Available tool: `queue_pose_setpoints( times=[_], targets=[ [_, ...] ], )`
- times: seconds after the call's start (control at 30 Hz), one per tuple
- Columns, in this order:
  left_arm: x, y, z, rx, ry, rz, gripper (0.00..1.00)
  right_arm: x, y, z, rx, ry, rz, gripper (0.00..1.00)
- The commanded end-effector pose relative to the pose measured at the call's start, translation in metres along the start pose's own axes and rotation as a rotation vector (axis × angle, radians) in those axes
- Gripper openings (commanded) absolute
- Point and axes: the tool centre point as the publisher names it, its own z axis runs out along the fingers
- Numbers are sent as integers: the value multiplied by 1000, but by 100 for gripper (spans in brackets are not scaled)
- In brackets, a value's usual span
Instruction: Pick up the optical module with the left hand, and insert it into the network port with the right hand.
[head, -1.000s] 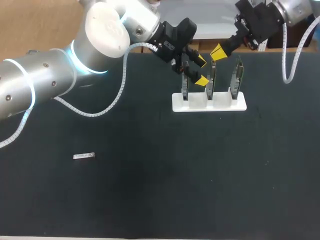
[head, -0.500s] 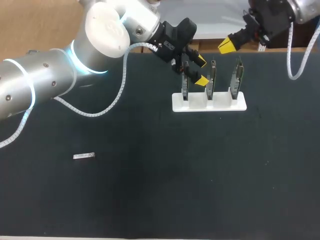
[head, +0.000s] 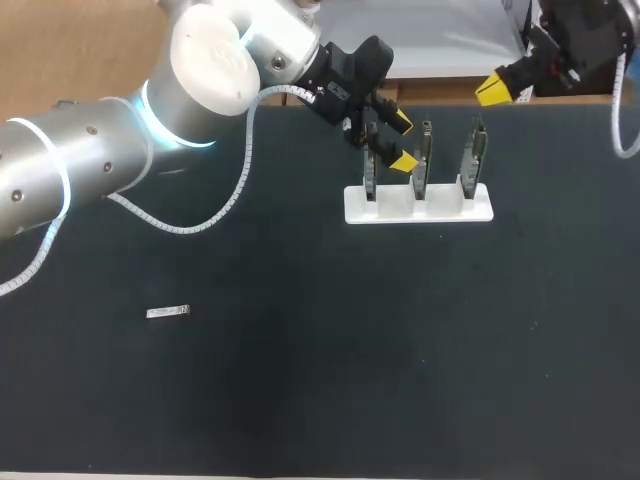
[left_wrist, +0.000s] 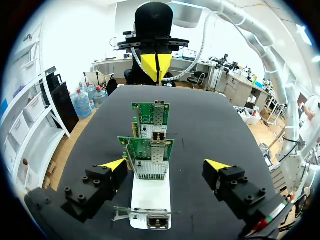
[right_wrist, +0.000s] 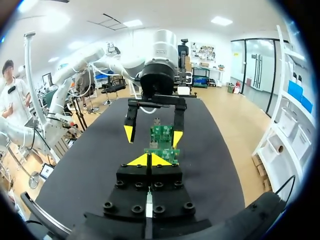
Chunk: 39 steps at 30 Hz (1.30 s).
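The optical module (head: 167, 313), a small silver bar, lies alone on the black table (head: 320, 380) at the left, far from both grippers. Three green network cards stand in a white holder (head: 418, 206) at the back. My left gripper (head: 402, 141) hangs open at the left end of that row, holding nothing. From its wrist, the left gripper (left_wrist: 166, 165) has its fingers either side of the nearest upright card (left_wrist: 149, 158). My right gripper (head: 493, 92) is shut and empty, raised behind the holder's right end. It appears as the right gripper (left_wrist: 156, 66) in the left wrist view, beyond the cards.
From the right wrist, my right gripper (right_wrist: 150, 160) faces the cards (right_wrist: 163, 141) with the left gripper (right_wrist: 152, 135) straddling them beyond. The left arm's white cable (head: 245, 170) loops low over the table behind the module.
My right gripper has drawn back and to the right, away from the middle card to beyond the holder's right end. The left arm and the module have not moved.
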Motion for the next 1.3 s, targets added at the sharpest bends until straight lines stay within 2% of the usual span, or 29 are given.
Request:
queue_pose_setpoints(
  times=[0.03, 0.43, 1.0, 1.03, 1.07, 1.3],
  targets=[
    [-1, 2, 0, 4, 5, -2, 100, 4, 4, -8, 14, 7, 4, 0],
    [-1, 2, 0, 4, 5, -2, 100, 25, 4, -22, 42, 13, 43, 0],
    [-1, 2, 0, 4, 5, -2, 100, 28, 5, -22, 85, 8, 59, 0],
    [-1, 2, 0, 4, 5, -2, 100, 28, 5, -21, 85, 7, 64, 4],
    [-1, 2, 0, 4, 5, -2, 100, 28, 5, -21, 85, 7, 64, 100],
    [-1, 2, 0, 4, 5, -2, 100, 28, 5, -21, 85, 7, 64, 100]
  ],
)
